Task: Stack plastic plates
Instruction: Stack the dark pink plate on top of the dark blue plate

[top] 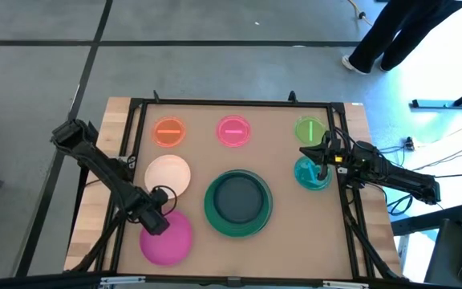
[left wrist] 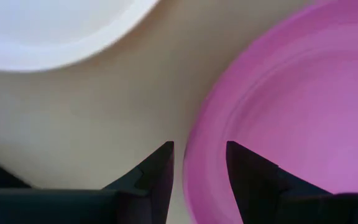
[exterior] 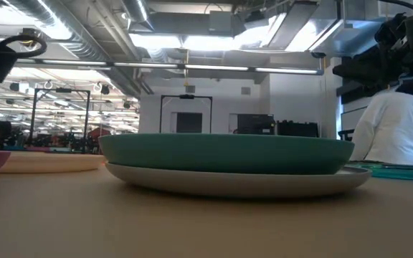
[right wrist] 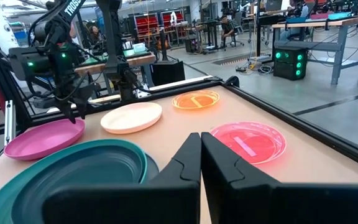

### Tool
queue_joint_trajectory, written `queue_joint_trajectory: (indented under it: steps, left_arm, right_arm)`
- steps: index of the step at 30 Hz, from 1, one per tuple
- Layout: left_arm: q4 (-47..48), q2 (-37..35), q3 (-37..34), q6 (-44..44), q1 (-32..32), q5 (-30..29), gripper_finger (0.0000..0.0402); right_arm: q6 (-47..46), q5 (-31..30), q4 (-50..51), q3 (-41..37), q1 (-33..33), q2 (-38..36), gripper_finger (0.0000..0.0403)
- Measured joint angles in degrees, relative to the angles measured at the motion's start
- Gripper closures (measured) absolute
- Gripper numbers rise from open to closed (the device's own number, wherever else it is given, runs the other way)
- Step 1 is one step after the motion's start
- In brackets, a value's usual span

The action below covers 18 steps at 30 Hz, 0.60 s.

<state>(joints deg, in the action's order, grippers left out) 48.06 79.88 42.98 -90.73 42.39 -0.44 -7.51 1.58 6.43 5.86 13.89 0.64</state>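
We judge the stacking barely begun. Nearest the front edge, our left gripper (top: pixel 157 223) sits at the rim of the magenta plate (top: pixel 168 238), fingers apart and straddling that rim in the left wrist view, not yet closed on it. Beside it, at centre, stands the only stack so far: the large teal plate (top: pixel 238 201) resting on a pale large plate (exterior: pixel 235 183), whose rim the low view shows beneath it; a dark disc inside the teal one may be another plate, but we cannot tell. A little farther back lie the cream plate (top: pixel 167 175) on the left and the small teal plate (top: pixel 312 174) on the right, with our right gripper (top: pixel 325 163) over it, fingers pressed together on nothing. Along the far edge sit the orange plate (top: pixel 168 132), pink plate (top: pixel 233 132) and green plate (top: pixel 309 129), all single.

By count: two large, two medium surely visible, four small. Six plates still lie loose.
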Motion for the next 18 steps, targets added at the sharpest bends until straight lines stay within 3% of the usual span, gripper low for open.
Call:
queue_joint_trajectory:
  steps: [11,18]
  left_arm:
    - [-11.27,0.00,-5.76,1.46,0.00,-1.95,0.0266]
    - [-15.30,-0.21,-8.11,1.34,0.02,-1.95,0.0321]
  right_arm:
    - [0.28,-0.61,0.18,0.01,0.00,-0.01,0.0400]
    - [0.30,-0.72,0.20,0.01,0.00,-0.01,0.0400]
